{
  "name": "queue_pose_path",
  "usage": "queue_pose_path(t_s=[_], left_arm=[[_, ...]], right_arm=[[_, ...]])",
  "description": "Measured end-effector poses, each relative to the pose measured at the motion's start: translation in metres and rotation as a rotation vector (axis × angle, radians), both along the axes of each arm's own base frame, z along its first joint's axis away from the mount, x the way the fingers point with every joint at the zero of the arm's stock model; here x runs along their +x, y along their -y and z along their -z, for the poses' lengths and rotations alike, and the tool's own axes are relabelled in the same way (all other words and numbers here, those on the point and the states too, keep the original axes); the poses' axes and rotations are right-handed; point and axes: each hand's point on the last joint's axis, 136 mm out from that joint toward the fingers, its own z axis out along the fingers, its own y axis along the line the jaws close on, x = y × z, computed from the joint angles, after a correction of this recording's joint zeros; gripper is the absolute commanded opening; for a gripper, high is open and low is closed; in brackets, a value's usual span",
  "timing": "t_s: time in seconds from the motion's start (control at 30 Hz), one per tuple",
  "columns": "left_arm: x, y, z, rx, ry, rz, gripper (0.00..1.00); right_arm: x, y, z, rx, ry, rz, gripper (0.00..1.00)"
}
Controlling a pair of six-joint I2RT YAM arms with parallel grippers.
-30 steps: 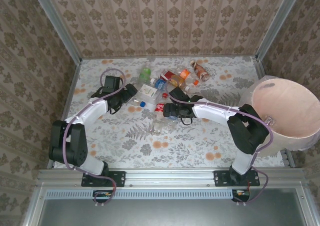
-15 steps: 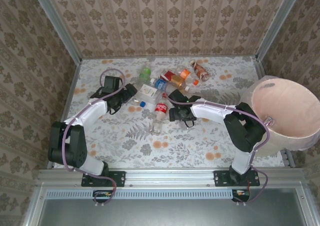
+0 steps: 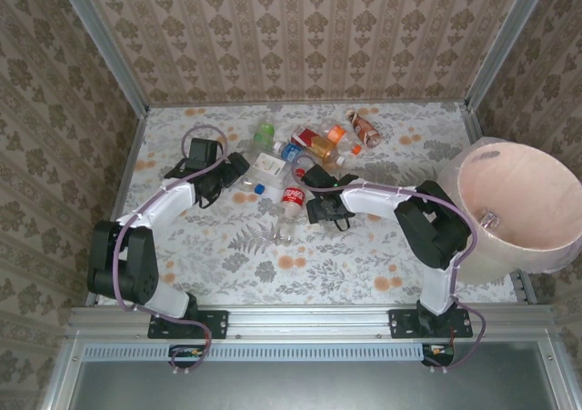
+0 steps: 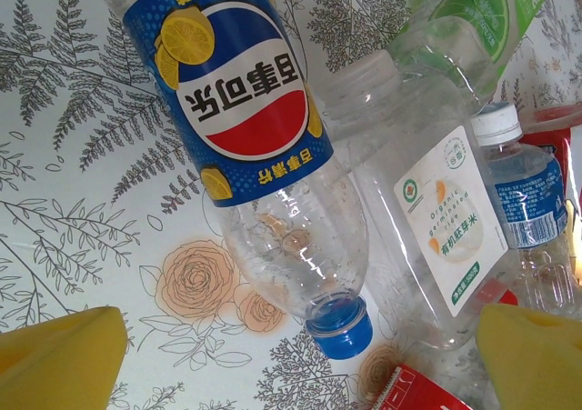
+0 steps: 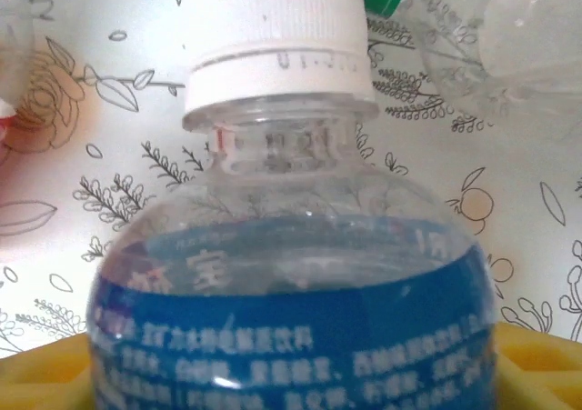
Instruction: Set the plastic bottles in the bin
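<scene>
The right pincer (image 3: 324, 212) straddles a white-capped, blue-labelled water bottle (image 5: 291, 337) on the desk (image 3: 364, 265); whether its pads (image 5: 45, 378) clamp it, I cannot tell. The left pincer (image 4: 293, 360) gapes wide before a blue-capped Pepsi bottle (image 4: 245, 128). The overhead view adds the bin (image 3: 523, 201) at the desk's right edge, well apart from the other bottles (image 3: 309, 142) heaped farther back.

The left arm (image 3: 162, 208) and right arm (image 3: 386, 198) have white shells, black joints, purple cables (image 3: 193, 134) and yellow gripper fingers (image 4: 59, 360).
</scene>
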Motion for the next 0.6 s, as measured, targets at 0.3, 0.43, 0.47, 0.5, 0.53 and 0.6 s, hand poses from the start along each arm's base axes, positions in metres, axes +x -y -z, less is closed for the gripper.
queue_pose_path(t_s=[0.3, 0.43, 0.47, 0.5, 0.53, 0.6], left_arm=[[0.000, 0.000, -0.002, -0.001, 0.006, 0.000, 1.00], [0.003, 0.000, -0.011, -0.008, 0.042, -0.003, 1.00], [0.004, 0.000, -0.014, -0.011, 0.054, -0.003, 1.00], [0.005, 0.000, -0.015, -0.013, 0.066, -0.005, 1.00], [0.006, 0.000, -0.017, -0.015, 0.075, -0.005, 1.00], [0.007, 0.001, -0.020, -0.019, 0.087, -0.005, 1.00]], right_arm=[[0.000, 0.002, -0.036, 0.007, 0.080, -0.091, 0.56], [0.004, 0.004, -0.089, 0.043, 0.204, -0.119, 0.53], [0.004, 0.006, -0.102, 0.050, 0.236, -0.120, 0.52], [0.005, 0.008, -0.118, 0.061, 0.275, -0.124, 0.52], [0.005, 0.010, -0.134, 0.074, 0.314, -0.124, 0.52], [0.005, 0.017, -0.165, 0.100, 0.394, -0.121, 0.51]])
